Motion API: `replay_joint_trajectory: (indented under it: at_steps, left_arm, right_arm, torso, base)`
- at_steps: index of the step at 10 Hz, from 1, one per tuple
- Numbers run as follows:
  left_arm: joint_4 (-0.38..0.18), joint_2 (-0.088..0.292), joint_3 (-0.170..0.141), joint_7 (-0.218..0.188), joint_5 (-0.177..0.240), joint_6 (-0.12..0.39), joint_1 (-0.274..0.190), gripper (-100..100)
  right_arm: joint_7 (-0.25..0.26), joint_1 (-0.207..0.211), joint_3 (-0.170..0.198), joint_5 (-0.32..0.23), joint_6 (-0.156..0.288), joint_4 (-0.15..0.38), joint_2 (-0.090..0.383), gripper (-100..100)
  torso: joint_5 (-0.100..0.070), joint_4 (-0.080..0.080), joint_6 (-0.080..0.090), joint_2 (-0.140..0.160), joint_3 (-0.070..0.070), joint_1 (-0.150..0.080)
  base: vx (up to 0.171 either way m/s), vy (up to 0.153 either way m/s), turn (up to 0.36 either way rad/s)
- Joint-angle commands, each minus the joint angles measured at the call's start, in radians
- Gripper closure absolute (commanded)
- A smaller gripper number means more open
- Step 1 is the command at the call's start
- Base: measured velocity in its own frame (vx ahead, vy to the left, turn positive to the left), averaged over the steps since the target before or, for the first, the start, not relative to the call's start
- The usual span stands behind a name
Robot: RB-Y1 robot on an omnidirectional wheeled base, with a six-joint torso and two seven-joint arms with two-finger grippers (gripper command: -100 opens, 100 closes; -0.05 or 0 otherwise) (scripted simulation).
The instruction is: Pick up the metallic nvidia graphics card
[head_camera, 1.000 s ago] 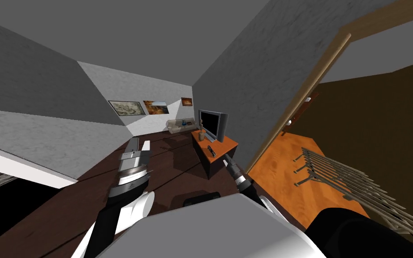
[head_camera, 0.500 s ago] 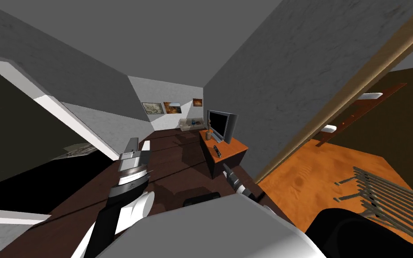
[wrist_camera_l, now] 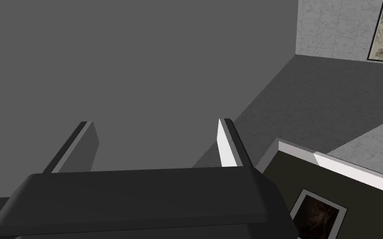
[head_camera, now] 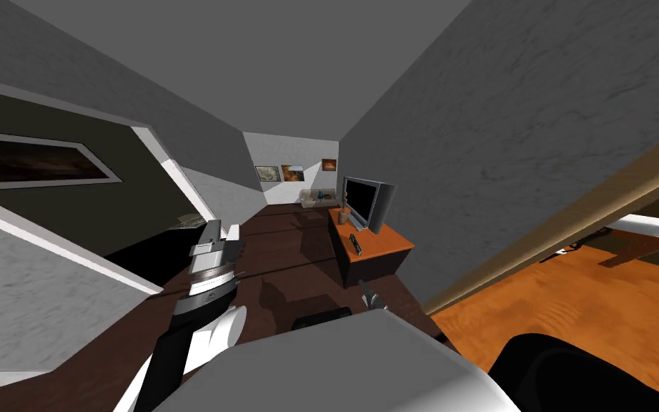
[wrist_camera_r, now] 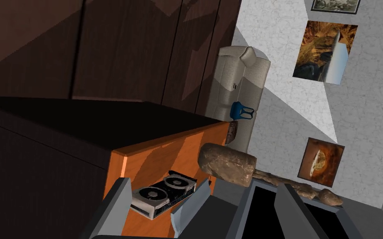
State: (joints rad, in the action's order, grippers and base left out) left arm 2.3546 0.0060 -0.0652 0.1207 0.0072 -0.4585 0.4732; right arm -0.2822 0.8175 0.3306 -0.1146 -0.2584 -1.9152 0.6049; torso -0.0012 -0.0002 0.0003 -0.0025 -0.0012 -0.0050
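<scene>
The graphics card (head_camera: 355, 244) is a small grey and black slab with two round fans, lying flat on the orange cabinet top (head_camera: 389, 248) ahead and to the right. In the right wrist view the card (wrist_camera_r: 163, 195) lies in line with the gap between my fingers but still some way off. My right gripper (wrist_camera_r: 163, 181) is open and holds nothing. In the head view it (head_camera: 369, 293) hangs low just short of the cabinet's near end. My left gripper (head_camera: 221, 232) is raised on the left, open (wrist_camera_l: 157, 123) and holding nothing.
A TV (head_camera: 364, 202) and a brownish vase (head_camera: 344, 216) stand on the cabinet behind the card. The grey wall (head_camera: 499, 179) runs along its right. A wood-framed doorway onto an orange floor (head_camera: 607, 315) is at right. The dark floor (head_camera: 285, 250) leads to a sofa (head_camera: 317, 198).
I have moved: the doorway and orange floor have slid off to the right, and a dark opening has come in on the left. My right gripper shows lower, nearer my chest.
</scene>
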Motion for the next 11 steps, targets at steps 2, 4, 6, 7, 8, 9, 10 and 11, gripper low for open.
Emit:
replay_joint_trajectory:
  at_steps: [2,4,6,7,8,9,10,11]
  left_arm:
    - [0.0,0.0,0.0,0.0,0.0,0.0,0.0,0]
    - [0.0,0.0,0.0,0.0,0.0,0.0,0.0,0]
    - [0.0,0.0,0.0,0.0,0.0,0.0,0.0,0]
    - [0.0,0.0,0.0,0.0,0.0,0.0,0.0,0]
    - [0.0,0.0,0.0,0.0,0.0,0.0,0.0,0]
    - [0.0,0.0,0.0,0.0,0.0,0.0,0.0,0]
    - [0.0,0.0,0.0,0.0,0.0,0.0,0.001,0]
    - [0.0,0.0,0.0,0.0,0.0,0.0,0.001,0]
  right_arm:
    - [-0.004,0.03,0.058,-0.015,0.044,0.071,0.07,-100]
    - [-0.005,0.035,0.078,-0.017,0.059,0.11,0.113,-100]
    - [-0.004,0.039,0.119,-0.02,0.091,0.177,0.177,-100]
    - [-0.002,0.038,0.138,-0.021,0.107,0.214,0.208,-100]
    - [0.001,0.035,0.156,-0.02,0.124,0.252,0.239,-100]
    - [0.005,0.031,0.173,-0.019,0.14,0.279,0.268,-100]
    - [0.01,0.026,0.19,-0.017,0.157,0.316,0.297,-100]
    - [0.01,0.026,0.19,-0.017,0.157,0.322,0.297,-100]
  torso:
    - [0.0,0.0,0.0,-0.001,-0.001,0.0]
    - [0.0,-0.001,0.001,-0.002,-0.001,0.0]
    - [0.0,-0.001,0.0,-0.005,-0.003,-0.001]
    - [0.0,-0.002,0.0,-0.008,-0.004,-0.001]
    - [0.0,-0.002,0.001,-0.01,-0.006,-0.001]
    - [0.0,-0.002,0.0,-0.011,-0.006,-0.002]
    - [0.0,-0.003,0.001,-0.012,-0.007,-0.003]
    - [0.0,-0.003,0.0,-0.015,-0.009,-0.002]
  base:
    - [0.02,-0.022,0.441]
    - [0.033,-0.017,0.271]
    - [0.084,-0.018,0.435]
    - [0.132,-0.031,0.38]
    - [0.146,-0.047,0.438]
    - [0.162,-0.063,0.444]
    - [0.204,-0.047,0.445]
    - [0.139,-0.056,0.152]
